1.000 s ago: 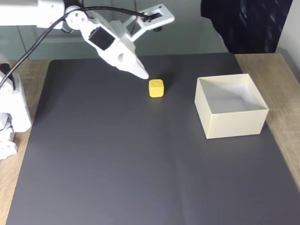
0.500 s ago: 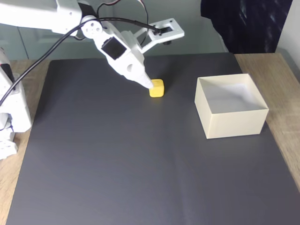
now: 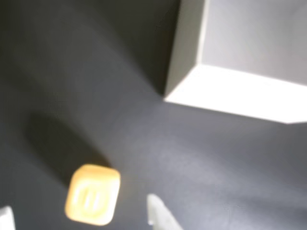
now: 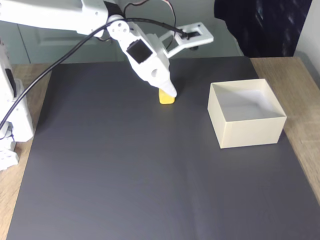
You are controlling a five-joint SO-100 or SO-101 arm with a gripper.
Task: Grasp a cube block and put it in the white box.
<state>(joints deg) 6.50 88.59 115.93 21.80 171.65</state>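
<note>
Right now your tool [image 4: 171,93] sits spread apart over the cube block [image 4: 165,98] on the dark mat [image 4: 125,165], white box [image 4: 247,131] off at three o'clock.

Legible text, labels, brands, numbers: none. Yellow cube block [image 3: 92,194]: one face bears a faint raised mark, too blurred to read.

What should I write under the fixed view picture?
White gripper lowered open over the yellow cube, white box waiting beside.
</note>
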